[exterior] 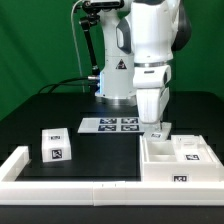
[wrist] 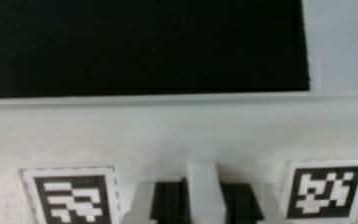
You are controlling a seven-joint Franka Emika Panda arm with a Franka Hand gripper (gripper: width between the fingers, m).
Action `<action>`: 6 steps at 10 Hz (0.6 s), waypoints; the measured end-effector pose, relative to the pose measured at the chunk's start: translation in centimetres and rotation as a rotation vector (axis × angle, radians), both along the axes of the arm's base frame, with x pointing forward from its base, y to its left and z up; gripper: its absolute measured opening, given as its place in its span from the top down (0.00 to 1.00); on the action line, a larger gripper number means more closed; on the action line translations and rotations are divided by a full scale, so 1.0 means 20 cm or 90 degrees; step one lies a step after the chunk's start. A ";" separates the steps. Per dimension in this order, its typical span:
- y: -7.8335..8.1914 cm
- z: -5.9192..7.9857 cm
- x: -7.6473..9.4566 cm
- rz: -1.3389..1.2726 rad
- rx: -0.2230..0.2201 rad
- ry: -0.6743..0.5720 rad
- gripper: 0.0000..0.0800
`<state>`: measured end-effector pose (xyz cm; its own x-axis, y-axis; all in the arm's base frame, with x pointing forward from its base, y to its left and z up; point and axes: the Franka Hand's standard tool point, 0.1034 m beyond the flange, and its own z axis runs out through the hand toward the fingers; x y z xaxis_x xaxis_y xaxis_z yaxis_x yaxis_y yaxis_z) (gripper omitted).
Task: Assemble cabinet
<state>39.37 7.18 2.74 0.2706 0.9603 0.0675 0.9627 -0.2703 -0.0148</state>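
The cabinet body (exterior: 180,172) is a large white open box with marker tags, at the exterior view's right near the front. A smaller white tagged block (exterior: 56,145) stands apart at the exterior view's left. My gripper (exterior: 156,128) points straight down at the handle of a loose white tagged panel behind the body. In the wrist view my gripper (wrist: 204,200) straddles the thin white handle of the panel (wrist: 176,130). The dark fingers (wrist: 169,205) press against both sides of the handle, between two tags. The jaws are shut on that handle.
The marker board (exterior: 110,125) lies flat behind the body, before the robot base (exterior: 115,80). A long low white rail (exterior: 60,186) runs along the table's front and up the exterior view's left side. The black table (wrist: 140,45) shows beyond the body.
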 end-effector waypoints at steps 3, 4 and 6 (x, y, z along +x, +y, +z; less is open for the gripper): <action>-0.02 0.10 0.05 0.009 -0.019 0.008 0.91; -0.04 0.12 0.08 0.048 -0.021 0.006 0.91; -0.08 0.12 0.10 0.052 -0.018 0.008 0.91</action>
